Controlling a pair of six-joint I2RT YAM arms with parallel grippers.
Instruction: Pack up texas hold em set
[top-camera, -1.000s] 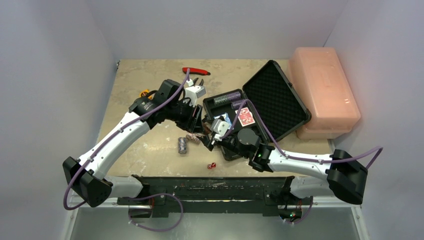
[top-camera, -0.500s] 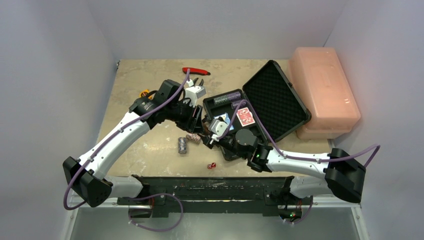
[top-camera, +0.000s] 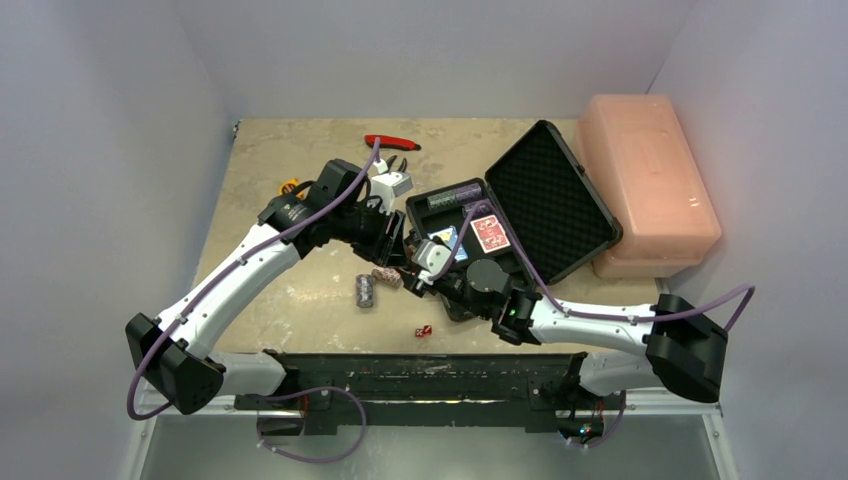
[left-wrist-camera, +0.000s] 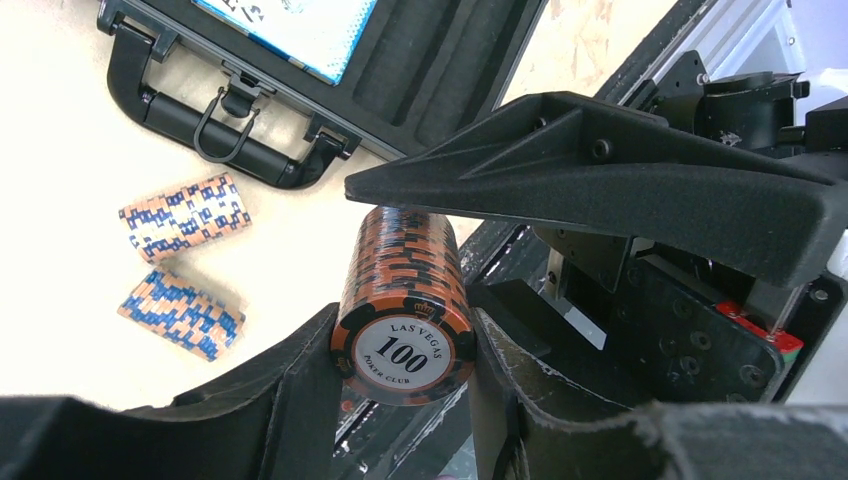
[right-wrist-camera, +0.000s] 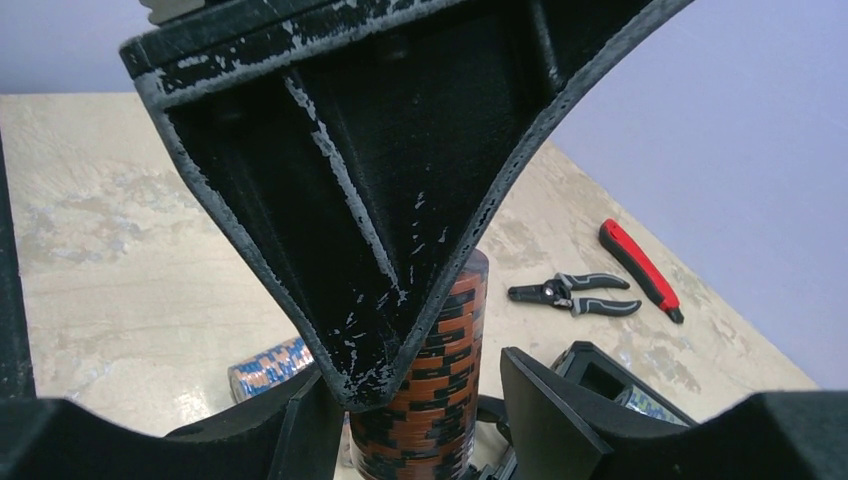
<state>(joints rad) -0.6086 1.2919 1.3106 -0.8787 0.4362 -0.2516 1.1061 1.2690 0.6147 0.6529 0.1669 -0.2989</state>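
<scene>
Your orange chip stack is off the tabletop, hanging just outside the handle edge of the black briefcase, whose open tray lies beyond it, toward the right arm's side. Its long axis runs close to upright: the "100" end face looks into the left wrist camera, and in the right wrist view the stack stands as a column. The bare foam troughs beside the blue deck are lying channels, so I judge you will have to tip the stack onto its side and line it up with a trough before it goes in. Both arms meet at the stack, neither nearer than the other. The left claw is clenched on it, a finger against each side of the column. The right claw straddles the same stack crosswise, with one finger lying over its far end in the left wrist view. Whether it pinches or only flanks, I cannot tell, so treat this as a handover not yet settled. Two blue-and-tan stacks lie on their sides on the tabletop near the handle, and the red dice sit nearer the arm bases, apart from the case.
</scene>
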